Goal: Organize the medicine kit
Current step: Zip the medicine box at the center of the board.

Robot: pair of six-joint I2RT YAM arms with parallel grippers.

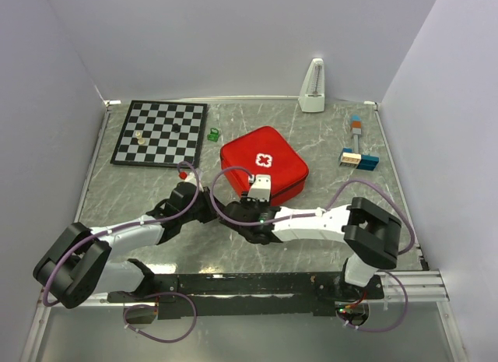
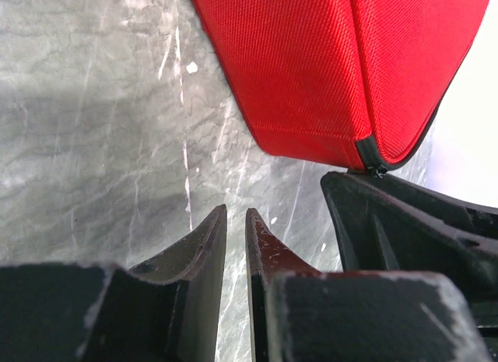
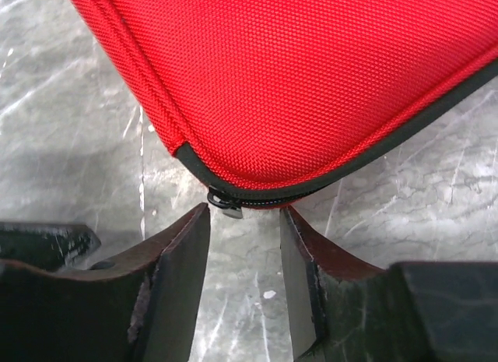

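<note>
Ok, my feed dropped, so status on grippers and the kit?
Left gripper slightly open, empty, beside medicine kit. Right gripper open at zipper pull, not gripping. Kit zipped shut. Nothing in the way.

The medicine kit (image 3: 296,82) is partly hidden by the right gripper; pieces (image 1: 138,136) on the chessboard (image 1: 159,146) are too small to identify.

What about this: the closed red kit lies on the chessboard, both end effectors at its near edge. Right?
No: the top view shows the kit on the table, beside the chessboard, not on it. It is closed, left end effector and right end effector at its near edge.
</note>
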